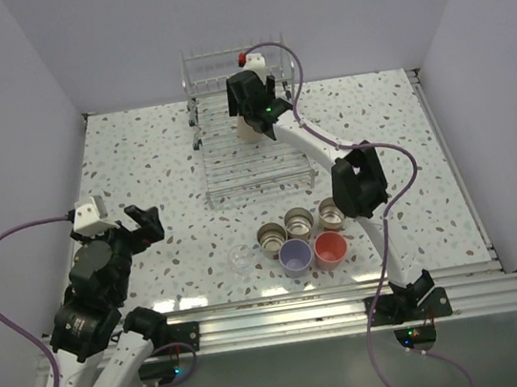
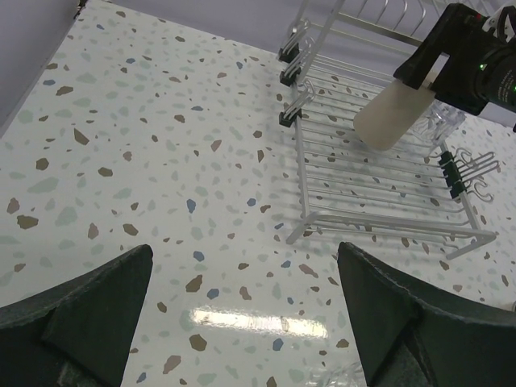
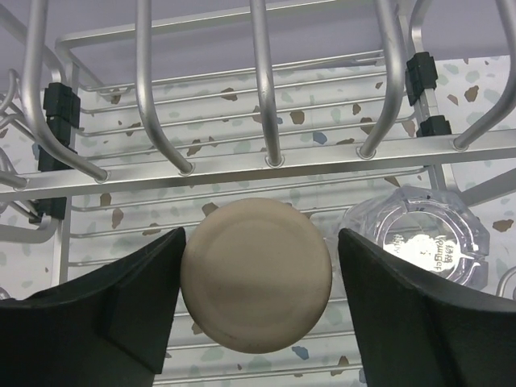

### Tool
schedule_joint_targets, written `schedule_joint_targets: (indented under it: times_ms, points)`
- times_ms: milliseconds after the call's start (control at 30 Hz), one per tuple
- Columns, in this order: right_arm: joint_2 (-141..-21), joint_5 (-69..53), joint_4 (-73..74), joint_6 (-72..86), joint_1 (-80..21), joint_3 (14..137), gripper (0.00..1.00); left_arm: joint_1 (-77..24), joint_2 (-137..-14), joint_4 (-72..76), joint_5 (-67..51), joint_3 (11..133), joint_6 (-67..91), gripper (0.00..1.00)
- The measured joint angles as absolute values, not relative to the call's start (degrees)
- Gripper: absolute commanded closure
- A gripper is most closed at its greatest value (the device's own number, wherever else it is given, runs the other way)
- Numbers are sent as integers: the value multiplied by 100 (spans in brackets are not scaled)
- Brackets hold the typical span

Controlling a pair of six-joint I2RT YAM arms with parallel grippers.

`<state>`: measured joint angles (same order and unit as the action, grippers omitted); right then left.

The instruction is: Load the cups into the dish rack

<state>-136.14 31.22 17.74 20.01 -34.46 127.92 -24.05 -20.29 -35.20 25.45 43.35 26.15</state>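
1. Cups (image 1: 298,222) are partly loaded, as I judge it. One clear cup (image 3: 415,242) is sitting inside the rack (image 1: 236,172), close to its far rail.
2. The beige cup (image 3: 256,274) is over the far part of the rack, just left of that clear cup. The right fingers (image 3: 113,314) are opening around it, letting it go.
3. The beige cup is tilted, with its flat base facing the right wrist camera. I cannot tell whether its lower end is touching the wires.
4. By my reading, this cup is being set in place but is only now being released, so it is not counting as loaded.
5. Six cups are waiting on the table (image 1: 137,153), near the rack's near edge. Three metallic ones (image 1: 272,238) are standing in a row. The lavender cup (image 1: 294,256) and the coral cup (image 1: 330,249) are standing just nearer than them.
6. A second clear cup (image 1: 240,259) is standing slightly apart, to the left of that cluster.
7. The left fingers (image 2: 89,314) are spread open, holding nothing. They are hovering over bare table at the near left, well apart from the rack and the cluster.
8. In my judgement, roughly a quarter of the job is being finished now, and six pickups are remaining.
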Motion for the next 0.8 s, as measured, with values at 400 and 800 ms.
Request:
schedule_joint_targets:
  times_ms: [400,800]
  points:
    - [-13603,3022,1737,2014,-3487,12755,2,-2342,-2123,-3516,2429,4324,2585,0]
    - [-10809,3009,1284,1914,-4045,9957,2,-2327,-2237,-3465,2257,4324,2515,0]
